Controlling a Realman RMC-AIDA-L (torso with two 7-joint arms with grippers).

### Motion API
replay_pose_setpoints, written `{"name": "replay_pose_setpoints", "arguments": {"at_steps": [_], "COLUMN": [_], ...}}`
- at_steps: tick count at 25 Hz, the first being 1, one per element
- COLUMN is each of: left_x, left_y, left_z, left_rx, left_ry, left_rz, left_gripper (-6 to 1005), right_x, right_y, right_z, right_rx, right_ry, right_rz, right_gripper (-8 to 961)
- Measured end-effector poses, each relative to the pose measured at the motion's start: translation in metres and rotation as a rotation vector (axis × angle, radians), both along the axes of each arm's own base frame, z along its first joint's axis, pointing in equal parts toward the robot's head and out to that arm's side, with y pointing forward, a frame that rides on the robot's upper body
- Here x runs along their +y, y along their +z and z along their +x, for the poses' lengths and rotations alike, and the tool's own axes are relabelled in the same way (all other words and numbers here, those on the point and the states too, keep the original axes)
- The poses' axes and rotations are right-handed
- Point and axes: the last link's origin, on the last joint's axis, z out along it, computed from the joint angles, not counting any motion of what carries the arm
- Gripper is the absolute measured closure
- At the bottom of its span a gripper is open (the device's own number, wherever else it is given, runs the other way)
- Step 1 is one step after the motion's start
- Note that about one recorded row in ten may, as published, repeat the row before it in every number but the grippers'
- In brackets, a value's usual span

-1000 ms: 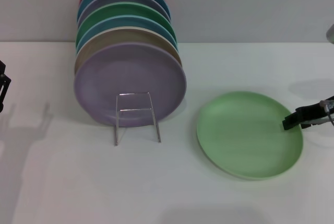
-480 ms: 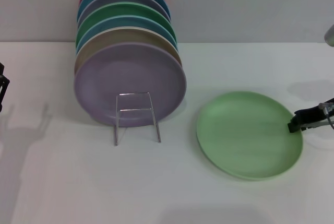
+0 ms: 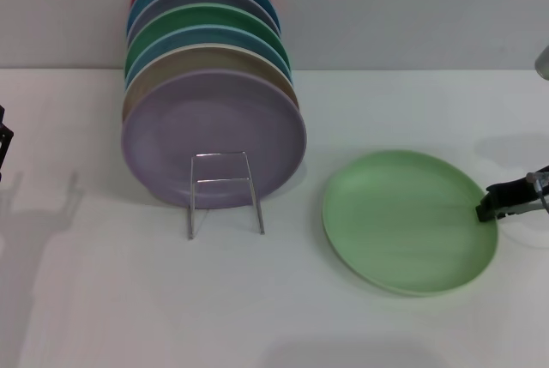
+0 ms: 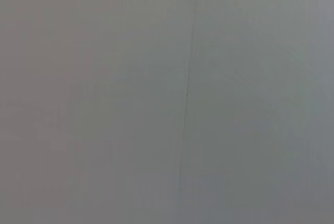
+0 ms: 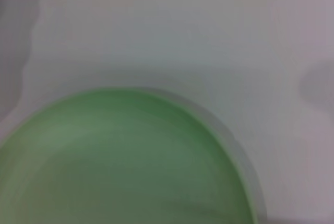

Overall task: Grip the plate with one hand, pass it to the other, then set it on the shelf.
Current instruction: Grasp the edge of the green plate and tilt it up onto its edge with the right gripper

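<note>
Pale green and matte, the plate lies flat on the white counter, toward the right edge and a little forward of the middle. It sits well apart from the shelf — a thin silver wire rack standing left of centre, its upright front loop bare while a row of coloured plates leans on edge behind it, a lilac one foremost.

At the plate's right rim is the right gripper, its dark tip reaching in from the counter's right edge and touching, or all but touching, the rim. Whether its fingers are apart or closed on the rim I cannot tell; only a dark block shows in the head view, and the right wrist view shows only the plate's curved edge against the counter, no fingers. The left gripper is parked at the far left edge, barely in view, and its state cannot be told either; its wrist camera sees only a blank grey surface.

By my reading this is the first step — taking hold of the plate — and whether it is done yet I cannot tell; the plate still rests on the counter. The next move calls for a firm pinch on that shallow rim and a lift that tips the plate up without letting it slide, then a carry toward the counter's middle where the left arm can meet it.
</note>
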Motion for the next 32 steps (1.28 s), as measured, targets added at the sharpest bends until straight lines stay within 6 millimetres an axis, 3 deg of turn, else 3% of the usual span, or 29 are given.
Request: {"name": "replay_pose_setpoints", "arguments": {"at_steps": [13, 21, 32], "left_x": [0.0, 0.0, -0.001], "left_y": [0.0, 0.0, 0.0], "left_z": [0.0, 0.0, 0.0], "left_rx": [0.001, 0.001, -0.003], "left_ry": [0.0, -0.001, -0.001], "left_rz": [0.001, 0.001, 0.002], "left_gripper": [167, 167, 168], "right_x": [0.001, 0.001, 0.0], "right_y": [0.001, 0.007, 0.037], "right_z": [-0.001, -0.013, -0.037], "right_rx": [-0.01, -0.029, -0.093], "right_ry": [0.025, 0.11, 0.293], "right_rz": [-0.002, 0.024, 0.168], "right_gripper": [915, 926, 934]}}
